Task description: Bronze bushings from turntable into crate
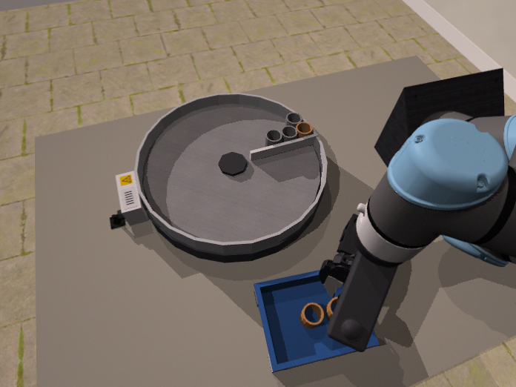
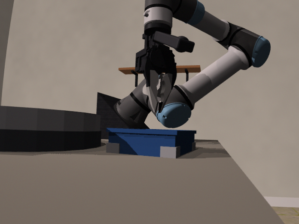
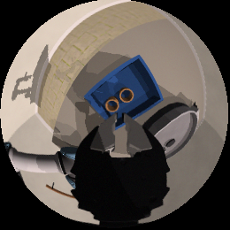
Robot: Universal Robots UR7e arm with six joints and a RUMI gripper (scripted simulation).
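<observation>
My gripper [image 2: 159, 110] [image 3: 119, 113] is shut apart from a small gap at the tips, with nothing between them. It hangs above the blue crate [image 1: 316, 359] [image 2: 147, 140] [image 3: 134, 80]; in the top view the arm hides its fingertips. One bronze bushing [image 1: 307, 323] [image 3: 132, 95] lies in the crate. Another bronze bushing [image 1: 329, 309] [image 3: 118, 106] is beside it, partly hidden by the arm in the top view. On the turntable [image 1: 225, 248] [image 2: 48, 120] [image 3: 179, 126], a bronze bushing [image 1: 304, 129] stands by the wall, close to three steel bushings [image 1: 293, 118] [image 1: 289, 132] [image 1: 273, 136].
A straight divider [image 1: 283, 149] runs inward from the turntable's rim, just in front of the bushings. A dark hub [image 1: 233, 163] stands at the turntable's middle. A white box [image 1: 128, 193] is at its left side. A black angled panel [image 1: 454, 98] [image 2: 106, 113] stands near the arm's base.
</observation>
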